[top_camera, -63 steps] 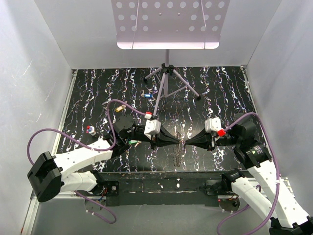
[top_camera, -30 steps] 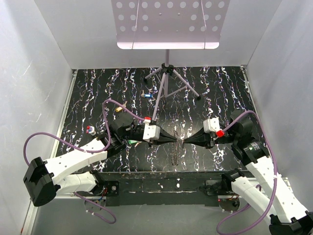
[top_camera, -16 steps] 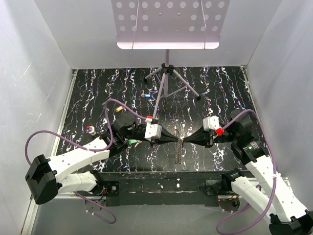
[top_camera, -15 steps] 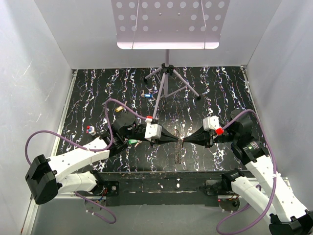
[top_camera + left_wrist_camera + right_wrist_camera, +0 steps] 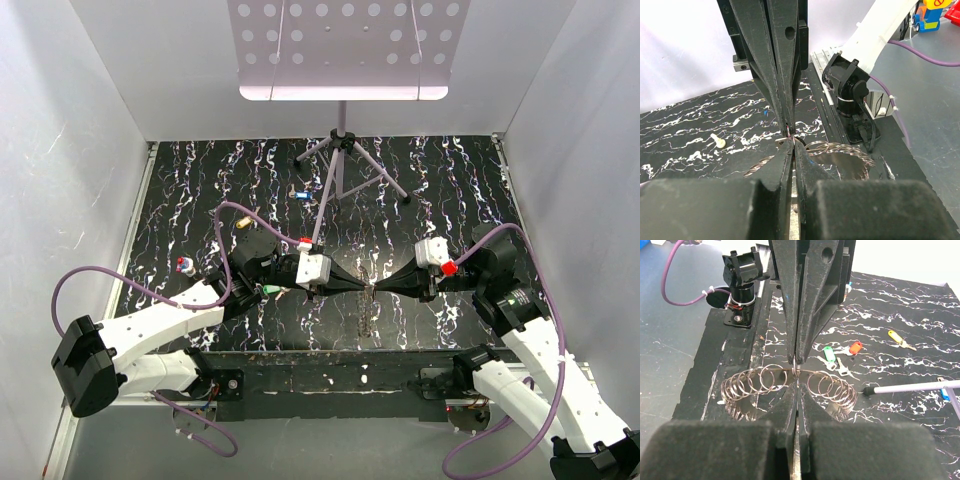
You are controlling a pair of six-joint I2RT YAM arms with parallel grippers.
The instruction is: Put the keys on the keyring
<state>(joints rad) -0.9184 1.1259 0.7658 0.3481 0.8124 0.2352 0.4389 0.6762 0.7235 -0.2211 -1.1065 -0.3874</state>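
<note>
The left gripper [image 5: 364,288] and right gripper [image 5: 378,288] meet tip to tip at the middle of the front edge. Both are pinched on the keyring [image 5: 365,318], and with their arms they bar the front strip from side to side. The tripod [image 5: 340,165] spreads its legs at the middle of the back edge. Keys [image 5: 243,224] dot the left half. The table [image 5: 450,190] toward the back right corner gives open room, and white walls [image 5: 560,120] close it in.
</note>
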